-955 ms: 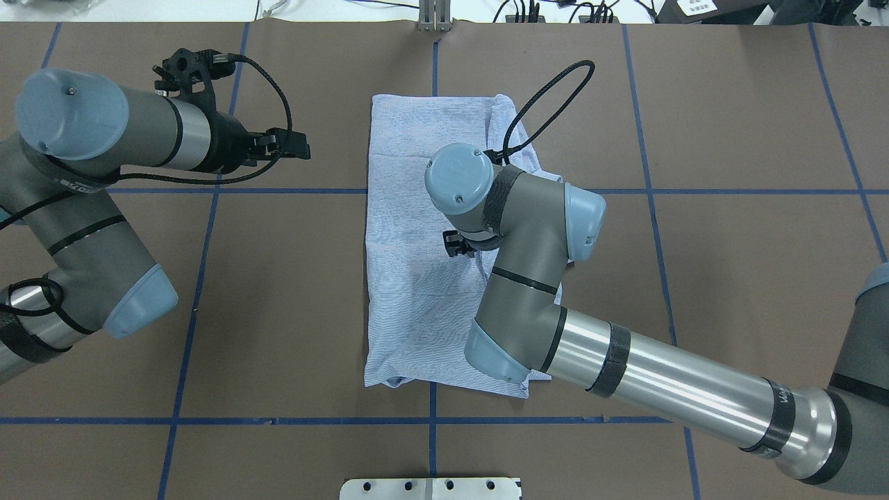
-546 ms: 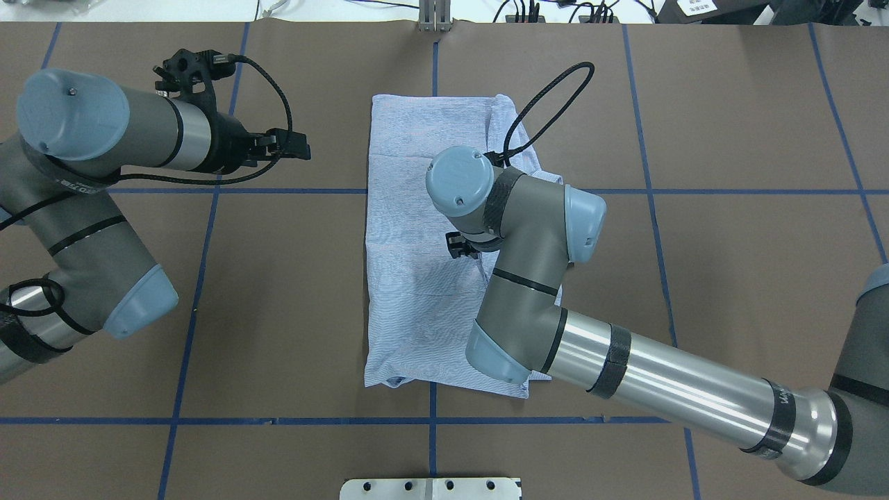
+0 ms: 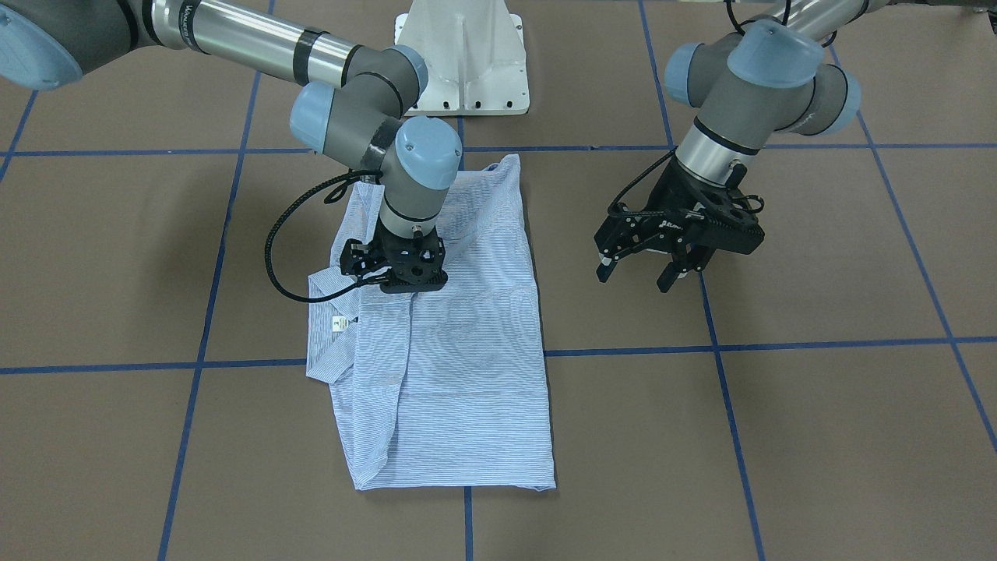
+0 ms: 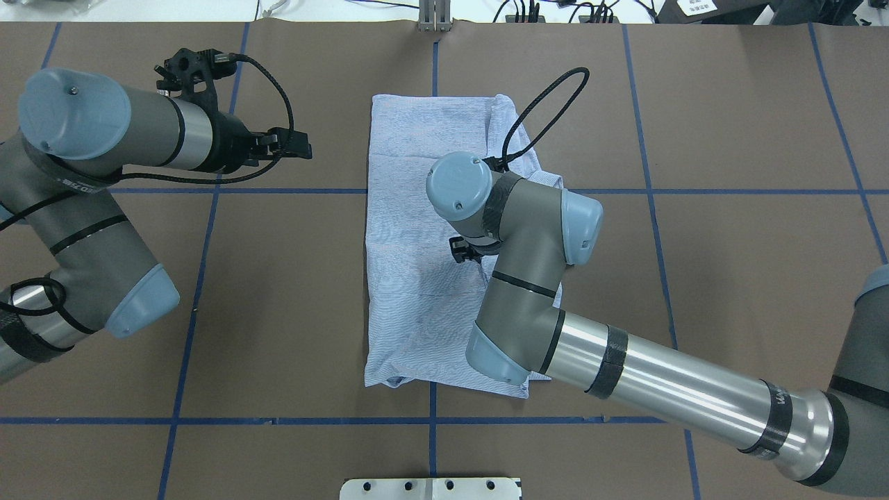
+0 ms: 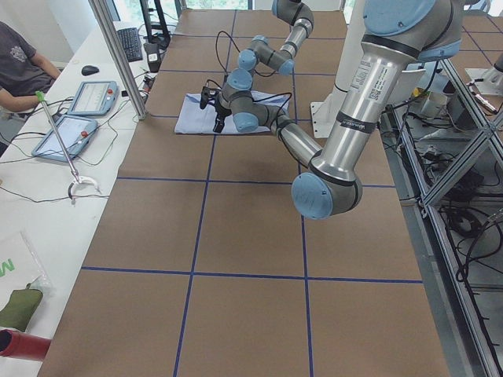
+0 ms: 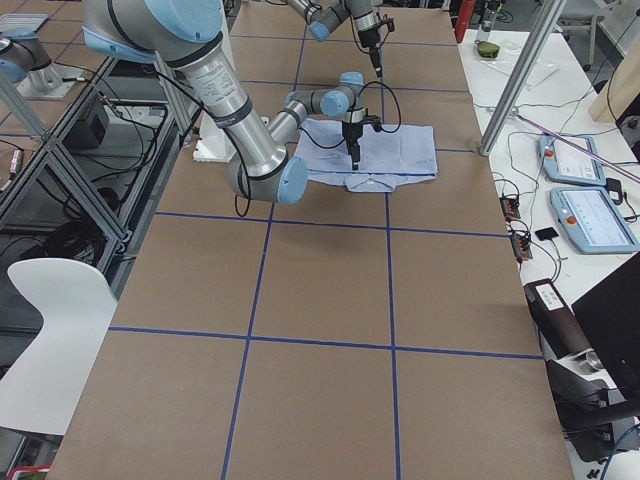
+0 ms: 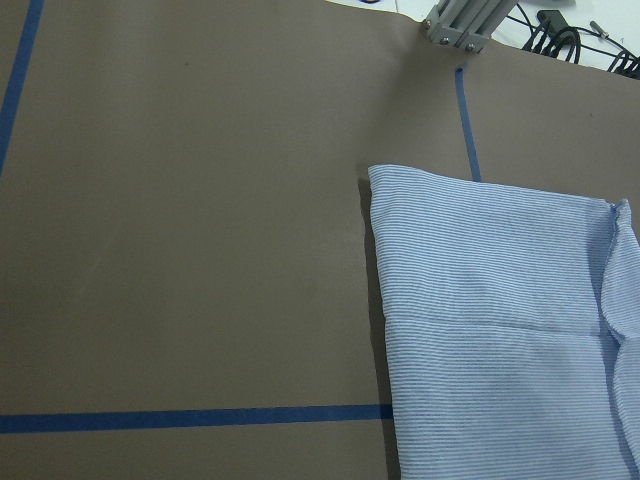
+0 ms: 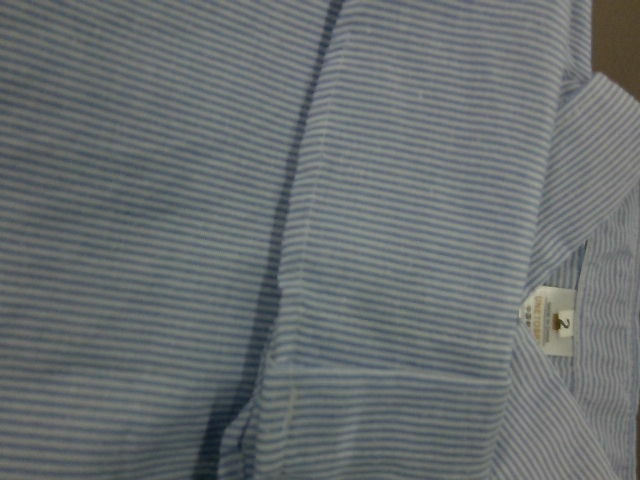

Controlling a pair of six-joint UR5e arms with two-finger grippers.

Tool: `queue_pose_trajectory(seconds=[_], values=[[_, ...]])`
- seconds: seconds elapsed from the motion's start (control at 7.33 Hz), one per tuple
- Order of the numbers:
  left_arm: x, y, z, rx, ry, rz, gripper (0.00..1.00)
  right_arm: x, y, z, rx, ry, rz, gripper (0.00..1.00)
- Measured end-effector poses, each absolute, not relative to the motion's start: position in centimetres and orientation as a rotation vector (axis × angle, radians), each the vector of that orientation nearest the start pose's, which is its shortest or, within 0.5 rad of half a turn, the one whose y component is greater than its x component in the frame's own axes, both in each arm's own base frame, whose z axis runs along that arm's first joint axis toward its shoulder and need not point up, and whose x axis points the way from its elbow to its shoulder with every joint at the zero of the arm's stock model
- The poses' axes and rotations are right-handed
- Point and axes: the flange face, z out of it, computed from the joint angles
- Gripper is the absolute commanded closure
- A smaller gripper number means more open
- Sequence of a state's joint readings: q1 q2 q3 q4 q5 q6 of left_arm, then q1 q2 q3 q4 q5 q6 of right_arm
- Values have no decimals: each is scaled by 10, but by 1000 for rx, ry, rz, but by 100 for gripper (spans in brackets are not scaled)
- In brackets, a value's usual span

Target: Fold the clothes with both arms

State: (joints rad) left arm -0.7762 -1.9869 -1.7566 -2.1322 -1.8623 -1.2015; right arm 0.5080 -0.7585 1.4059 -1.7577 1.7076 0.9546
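The light blue striped shirt (image 3: 467,366) is laid folded into a long rectangle at the middle of the brown worktop (image 3: 779,436). The right pincer (image 3: 405,280) is pointed down onto it beside the collar (image 3: 331,343); whether it is clenched cannot be told. The left pincer (image 3: 637,276) is held released over bare worktop, apart from the shirt.

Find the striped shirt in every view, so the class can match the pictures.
Front-facing: the shirt lies at the centre, reaching towards the bottom.
Overhead: centre.
Exterior left: far off, top middle.
Exterior right: far off, upper middle.
Left wrist: lower right corner.
Right wrist: fills the frame.
Shared landmark: the blue tape line passing under the shirt, which shows in every view except the right wrist.
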Motion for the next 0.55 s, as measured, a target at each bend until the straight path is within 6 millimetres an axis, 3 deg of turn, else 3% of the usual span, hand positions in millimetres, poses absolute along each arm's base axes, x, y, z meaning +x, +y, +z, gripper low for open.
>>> queue_pose_trajectory(seconds=[0.55], values=[[373,-512,274,408,1111,-189,0,-571,-494,268,131,-437,-155,0]])
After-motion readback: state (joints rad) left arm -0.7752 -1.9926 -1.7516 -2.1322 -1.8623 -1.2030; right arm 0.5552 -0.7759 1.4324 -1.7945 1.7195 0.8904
